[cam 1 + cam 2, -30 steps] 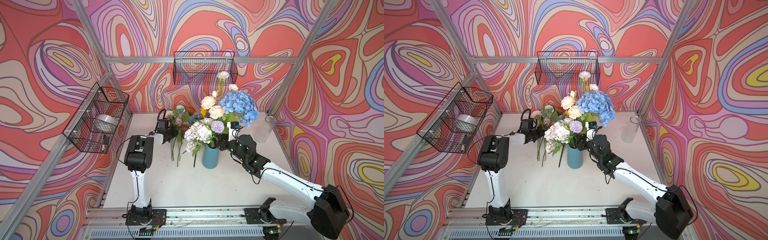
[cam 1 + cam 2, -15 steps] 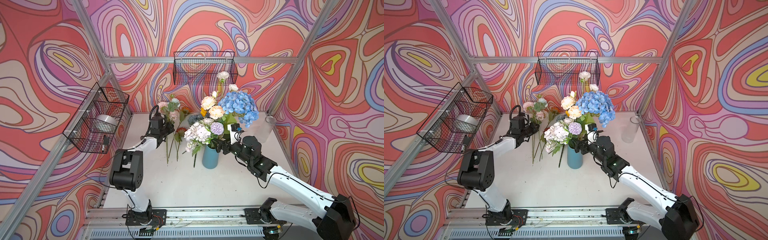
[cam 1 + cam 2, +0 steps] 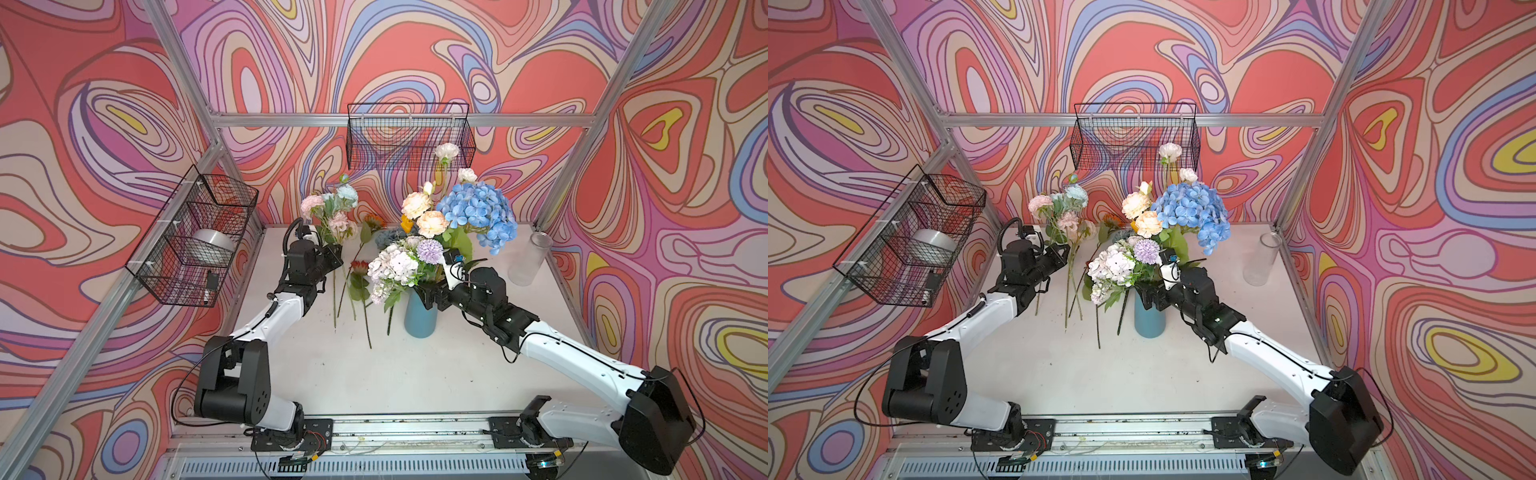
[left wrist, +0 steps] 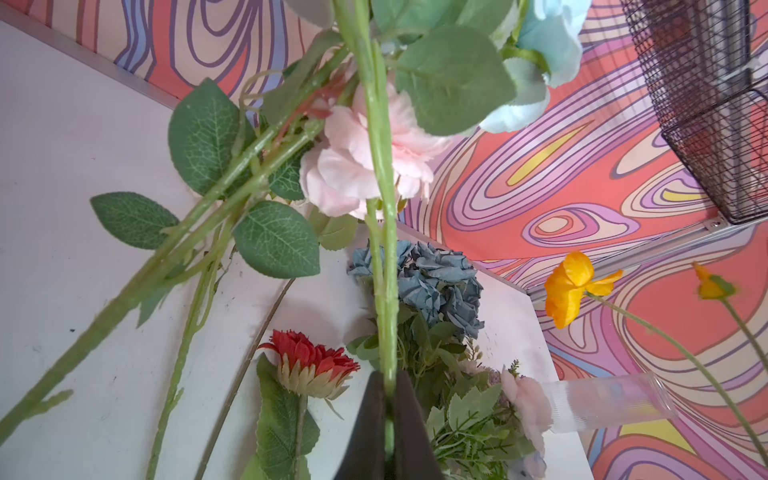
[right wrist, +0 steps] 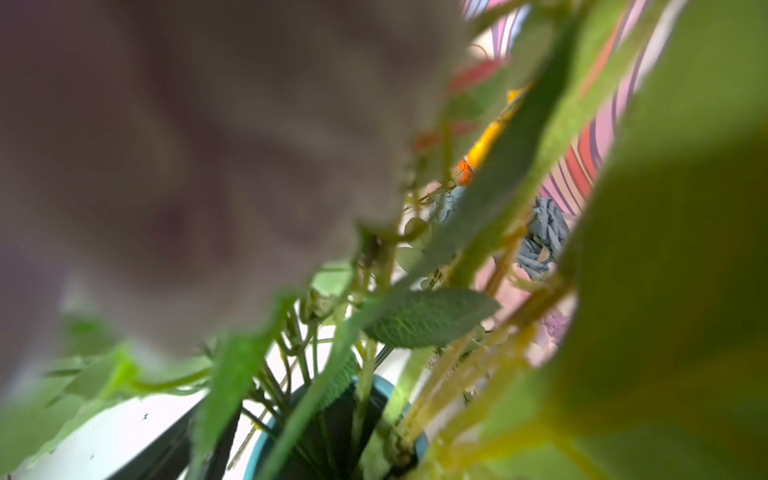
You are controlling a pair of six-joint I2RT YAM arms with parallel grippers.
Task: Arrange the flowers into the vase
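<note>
Left claw, jaws pinched shut on the green stem of a pink-and-pale-blue spray, holds it upright over the desk. The blooms stand above the claw, and the lower stem hangs straight below it toward the desk. In the left wrist view the spray runs out from between the two black fingertips. It is well apart from the blue vase, to the vase's left in both top views. Right claw, jaws spread wide, sits just beside the vase's mouth, pushed in among the stems and leaves under the bouquet. Whether it touches any stem cannot be told; the right wrist view is mostly blurred leaf. Flowers already in the vase: blue hydrangea, cream peonies, a lilac ball bloom, a white-pink cluster. Flowers lying on the desk between the two claws: a red sunflower, an orange sunflower, dusty-blue roses. A clear glass cylinder stands near the desk's right edge, well apart from both claws.
</note>
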